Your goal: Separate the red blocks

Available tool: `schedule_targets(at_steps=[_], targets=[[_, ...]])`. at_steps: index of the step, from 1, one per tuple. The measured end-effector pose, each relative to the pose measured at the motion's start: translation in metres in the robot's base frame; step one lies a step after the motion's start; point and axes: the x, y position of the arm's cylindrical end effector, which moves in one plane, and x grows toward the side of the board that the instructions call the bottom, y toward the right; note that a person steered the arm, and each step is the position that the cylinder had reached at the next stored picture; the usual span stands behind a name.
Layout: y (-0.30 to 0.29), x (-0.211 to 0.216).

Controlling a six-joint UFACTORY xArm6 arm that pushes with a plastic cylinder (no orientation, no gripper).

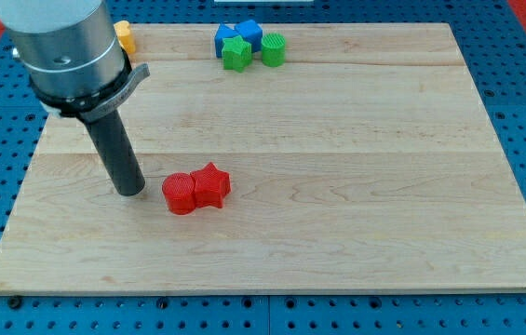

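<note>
Nearest the camera, two red blocks sit touching each other on the wooden surface (356,186), left of centre: a red cylinder (179,194) on the left and a red star (211,183) pressed against its right side. My tip (131,191) rests on the surface just left of the red cylinder, close but apart from it. There is no claw here, only the dark rod. At the far edge cluster two blue blocks (239,36), a green star (236,53) and a green cylinder (273,49). An orange block (125,36) peeks out far left, partly hidden.
</note>
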Motion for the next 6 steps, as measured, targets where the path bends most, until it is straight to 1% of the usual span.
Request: schedule_targets(at_steps=[1, 2, 3, 4, 6], targets=[[0.000, 0.014], [0.000, 0.013], [0.001, 0.004], [0.020, -0.001], [0.079, -0.001]])
